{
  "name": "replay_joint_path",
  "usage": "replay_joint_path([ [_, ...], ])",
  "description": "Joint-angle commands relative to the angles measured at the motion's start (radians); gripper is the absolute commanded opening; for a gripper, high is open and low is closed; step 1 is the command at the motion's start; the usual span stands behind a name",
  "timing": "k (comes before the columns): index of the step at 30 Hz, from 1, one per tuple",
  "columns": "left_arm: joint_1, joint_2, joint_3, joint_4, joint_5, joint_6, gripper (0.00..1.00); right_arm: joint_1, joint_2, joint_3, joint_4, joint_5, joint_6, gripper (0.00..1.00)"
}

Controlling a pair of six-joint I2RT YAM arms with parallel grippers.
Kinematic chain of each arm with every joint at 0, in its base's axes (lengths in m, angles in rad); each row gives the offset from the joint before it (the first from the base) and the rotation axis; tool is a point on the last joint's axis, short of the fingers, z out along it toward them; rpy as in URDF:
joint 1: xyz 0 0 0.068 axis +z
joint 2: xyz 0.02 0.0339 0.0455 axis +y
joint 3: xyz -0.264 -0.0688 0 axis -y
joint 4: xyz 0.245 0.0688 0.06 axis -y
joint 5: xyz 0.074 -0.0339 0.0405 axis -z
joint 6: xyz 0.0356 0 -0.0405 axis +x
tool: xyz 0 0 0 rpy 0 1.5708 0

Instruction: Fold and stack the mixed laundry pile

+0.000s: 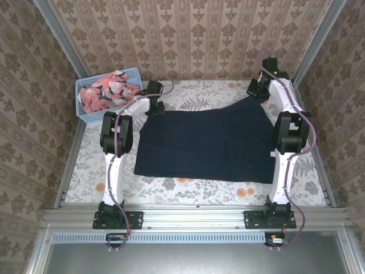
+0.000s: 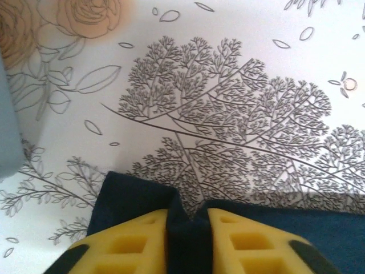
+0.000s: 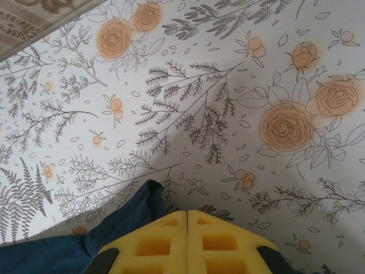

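My left gripper (image 2: 187, 222) pinches the navy garment (image 1: 211, 142) at its upper left corner. My right gripper (image 3: 187, 216), pressed together, holds its upper right corner. The garment lies spread mid-frame on the tabletop (image 1: 188, 187). The coral-pink garment (image 1: 105, 92) sits in the basket (image 1: 91, 117), upper left.

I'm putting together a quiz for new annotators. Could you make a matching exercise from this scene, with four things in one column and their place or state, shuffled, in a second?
1. navy garment
2. coral-pink printed garment
3. light blue basket
4. left gripper

A. heaped in the basket
B. at the far-left corner of the table
C. pads closed on a fold of navy cloth
D. spread out across the table

Pairs: 1-D, 2-A, 3-B, 4-C.
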Motion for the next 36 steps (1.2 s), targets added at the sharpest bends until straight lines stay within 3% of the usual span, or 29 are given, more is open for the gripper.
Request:
replay_joint_path([
  [1,-0.005,0.028,0.027,-0.036,0.021,0.005,0.05,-0.003,-0.01,-0.004,0.015,-0.038,-0.02,0.0],
  [8,-0.005,-0.103,-0.025,-0.021,-0.006,0.033,0.06,-0.002,-0.092,-0.083,0.029,-0.083,-0.027,0.0],
  [19,-0.004,-0.421,-0.333,0.116,0.05,0.043,0.1,-0.003,-0.503,-0.567,0.167,-0.041,-0.007,0.0],
  [23,-0.007,-0.534,-0.463,0.147,0.074,0.024,0.12,-0.002,-0.642,-0.764,0.2,-0.078,0.038,0.0],
  [28,-0.017,-0.69,-0.657,0.184,0.115,-0.02,0.13,0.016,-0.769,-0.965,0.199,-0.124,0.104,0.0],
  [36,-0.059,-0.839,-0.842,0.166,0.098,-0.027,0.16,0.024,-1.006,-1.136,0.057,-0.012,0.102,0.0],
])
